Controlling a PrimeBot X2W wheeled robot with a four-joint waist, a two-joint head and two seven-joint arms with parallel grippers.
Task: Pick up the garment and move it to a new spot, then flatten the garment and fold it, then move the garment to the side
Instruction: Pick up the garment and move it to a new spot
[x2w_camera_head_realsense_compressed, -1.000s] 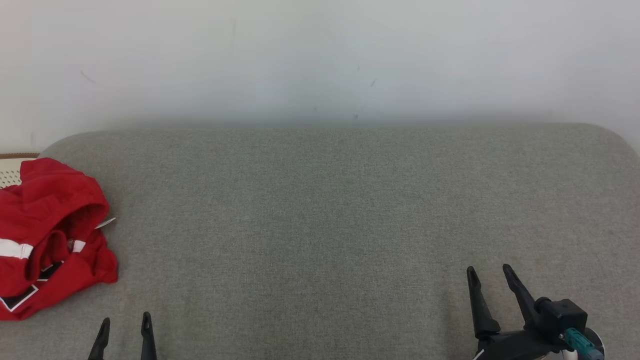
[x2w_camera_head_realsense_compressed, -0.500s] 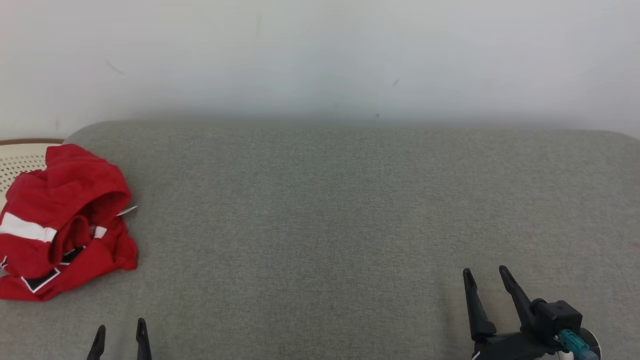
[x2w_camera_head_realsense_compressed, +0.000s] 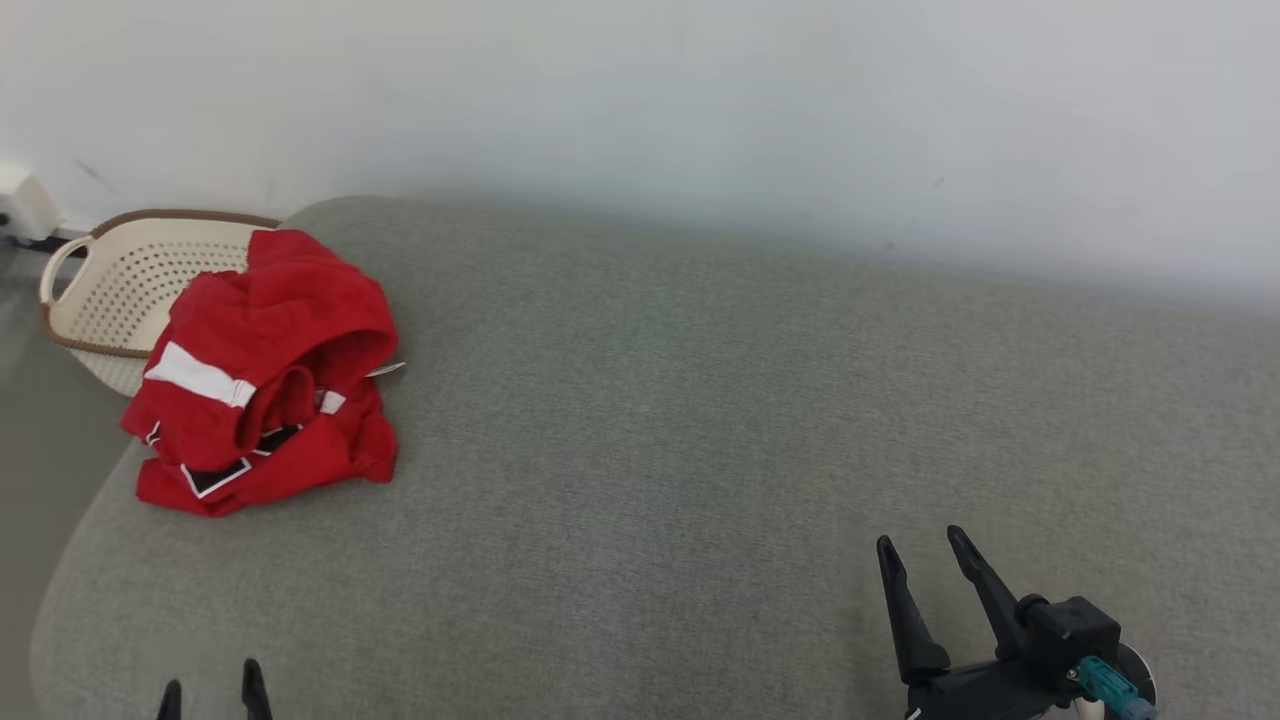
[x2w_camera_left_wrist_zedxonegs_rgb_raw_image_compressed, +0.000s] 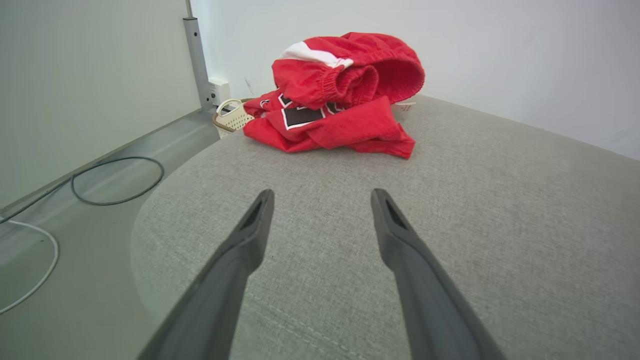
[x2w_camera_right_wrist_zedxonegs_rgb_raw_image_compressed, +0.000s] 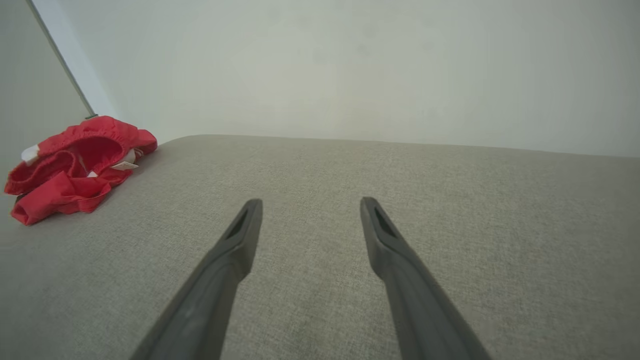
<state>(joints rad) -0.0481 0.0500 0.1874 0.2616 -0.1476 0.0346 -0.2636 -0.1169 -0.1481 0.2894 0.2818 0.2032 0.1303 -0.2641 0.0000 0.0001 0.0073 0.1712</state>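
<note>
Head view has swung left, bringing the crumpled red jersey (x2w_camera_head_realsense_compressed: 265, 370) on the grey fabric bench (x2w_camera_head_realsense_compressed: 700, 450) fully into frame for pickup; left gripper (x2w_camera_head_realsense_compressed: 211, 676) and right gripper (x2w_camera_head_realsense_compressed: 919, 537) fingers spread, empty.

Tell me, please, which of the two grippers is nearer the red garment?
The left gripper: the garment lies crumpled ahead of it at the grey cushion's left end, while the right gripper sits far across to the right.
</note>
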